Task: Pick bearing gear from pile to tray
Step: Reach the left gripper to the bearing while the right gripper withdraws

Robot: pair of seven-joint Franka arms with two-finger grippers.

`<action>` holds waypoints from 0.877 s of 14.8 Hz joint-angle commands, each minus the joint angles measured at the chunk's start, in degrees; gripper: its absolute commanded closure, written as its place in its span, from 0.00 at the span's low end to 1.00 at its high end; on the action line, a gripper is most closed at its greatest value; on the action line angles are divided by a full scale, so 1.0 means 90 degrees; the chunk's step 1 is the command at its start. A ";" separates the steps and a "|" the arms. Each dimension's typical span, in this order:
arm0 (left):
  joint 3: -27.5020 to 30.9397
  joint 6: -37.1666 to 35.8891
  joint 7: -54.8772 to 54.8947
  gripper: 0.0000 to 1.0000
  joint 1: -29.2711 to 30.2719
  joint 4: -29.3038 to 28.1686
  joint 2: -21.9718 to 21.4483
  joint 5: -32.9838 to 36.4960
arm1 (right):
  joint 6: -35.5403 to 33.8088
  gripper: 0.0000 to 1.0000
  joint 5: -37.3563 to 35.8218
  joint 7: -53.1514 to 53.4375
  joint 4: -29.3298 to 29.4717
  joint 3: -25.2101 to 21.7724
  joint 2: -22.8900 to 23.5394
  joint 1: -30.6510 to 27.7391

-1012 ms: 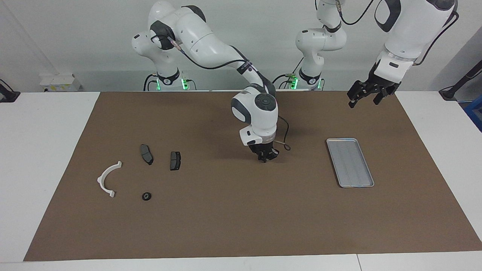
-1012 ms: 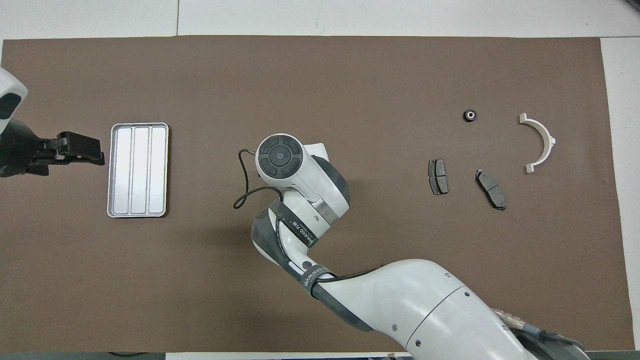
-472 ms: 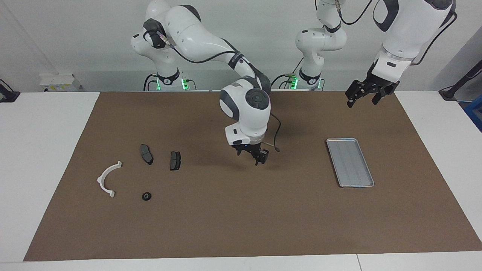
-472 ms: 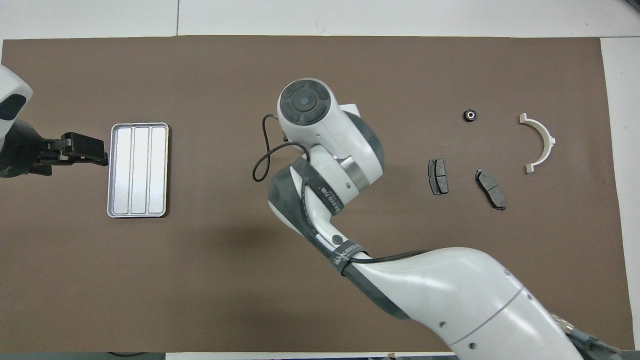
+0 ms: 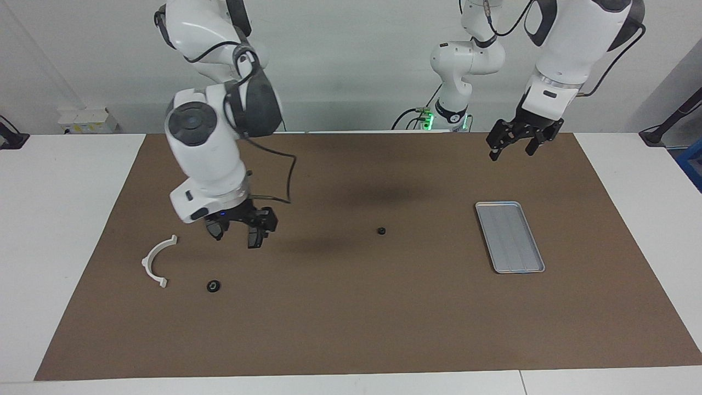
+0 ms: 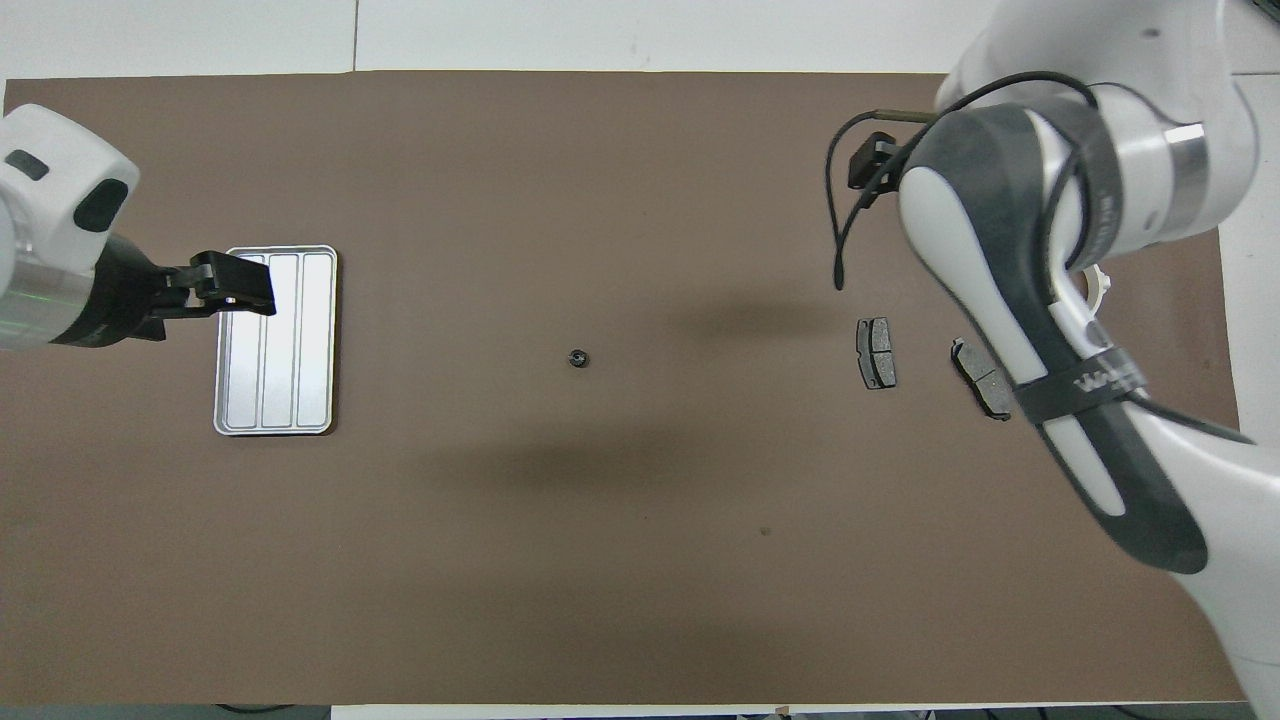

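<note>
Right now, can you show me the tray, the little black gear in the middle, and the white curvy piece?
tray (image 6: 282,422), overhead view, rim.
little black gear (image 5: 381,231), facing view, centre.
white curvy piece (image 5: 149,259), facing view, arc's middle.

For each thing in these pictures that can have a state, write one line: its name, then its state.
Silver-grey metal tray: empty.
Small black round gear on the mat's middle: lying loose, outside the tray.
Second small black round gear beside the white curved plastic arc: on the mat, untouched.
Right gripper: open, empty.
Left gripper: open, empty, waiting.
</note>
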 commanded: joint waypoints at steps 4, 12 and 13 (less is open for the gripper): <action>0.0076 0.1582 -0.2300 0.00 -0.1422 -0.0178 0.1420 -0.0012 | 0.1684 0.00 -0.0345 -0.0605 -0.1590 0.0113 -0.0095 -0.0645; 0.0105 0.2883 -0.2985 0.03 -0.2380 -0.0149 0.2994 0.0222 | 0.3300 0.00 -0.0658 -0.0595 -0.2083 0.0113 0.0627 -0.0880; 0.0105 0.3039 -0.3063 0.03 -0.2477 -0.0256 0.3043 0.0222 | 0.3407 0.00 -0.0658 -0.0595 -0.2054 0.0113 0.0696 -0.0880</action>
